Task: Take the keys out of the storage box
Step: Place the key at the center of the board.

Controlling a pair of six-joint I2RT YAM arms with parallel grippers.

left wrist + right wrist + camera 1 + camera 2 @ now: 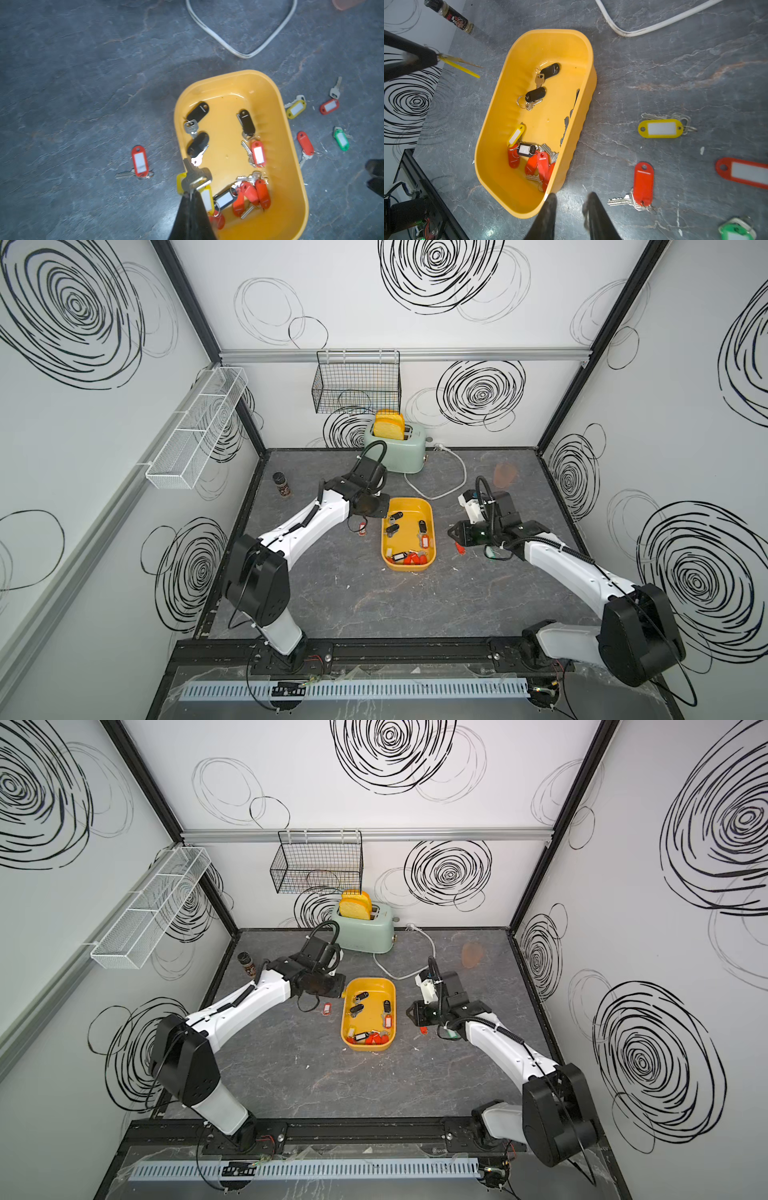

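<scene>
One grey desk carries everything, and it is already littered. A red-tagged key lies on one side of the storage box, and four loose keys, yellow, green and two red, lie on the other. A careless release could land a key on top of these or send it skidding toward the white cable.

The box stands mid-desk, shallow and probably light. The right claw hangs empty with its jaws part-way apart, just beside the box's near corner. A low move inward could, I judge, clip the rim and shove or tip the box, scattering what it holds.

The left claw is clamped on a yellow-tagged key, held in the air by the box's far corner on that arm's side. The hold looks thin, on the metal alone so far as I can tell, with the tag dangling. A quick swing might shake it loose, and over the rim it would drop back in.

Inside, the keys bunch at the near end, red tags and rings overlapping. Pinching one may drag neighbours up, only to fall partway. Three black-tagged keys lie flat on the box floor, where fingertips could scrape plastic and slide off.
</scene>
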